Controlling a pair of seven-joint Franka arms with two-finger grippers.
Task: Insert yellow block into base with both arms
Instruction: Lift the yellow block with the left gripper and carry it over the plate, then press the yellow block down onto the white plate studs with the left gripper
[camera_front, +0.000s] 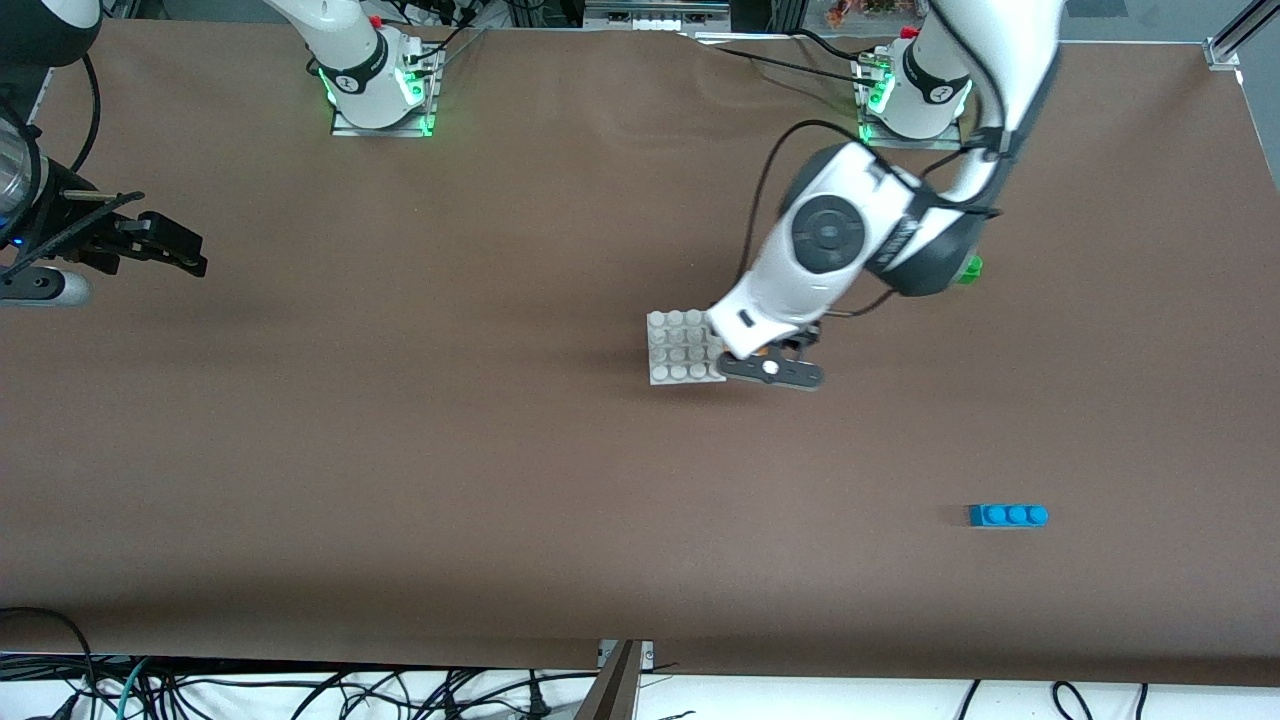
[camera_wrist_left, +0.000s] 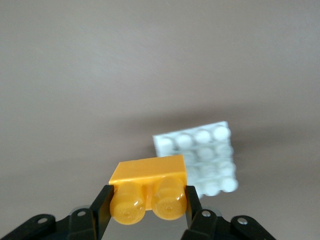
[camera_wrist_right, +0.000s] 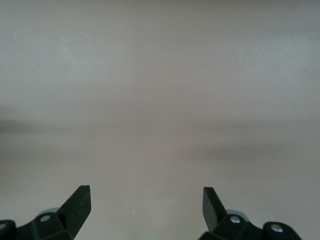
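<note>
2 risks I see: left gripper, clamped on yellow block mid-frame over base edge, misses studs; unheld base slides. Right gripper waits, jaws apart, frame's left edge.

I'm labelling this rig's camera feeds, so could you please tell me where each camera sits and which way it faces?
Front view: high across the table, facing both arms' bases; shows the base, blue brick, a green brick partly hidden by the left arm, and the right gripper waiting, open.
Left wrist view: on the left wrist, looking past the left gripper, shut on the yellow block, toward the base.
Right wrist view: on the right wrist, facing bare table between its open fingers.
Shared: front and left wrist views both show the base.
</note>
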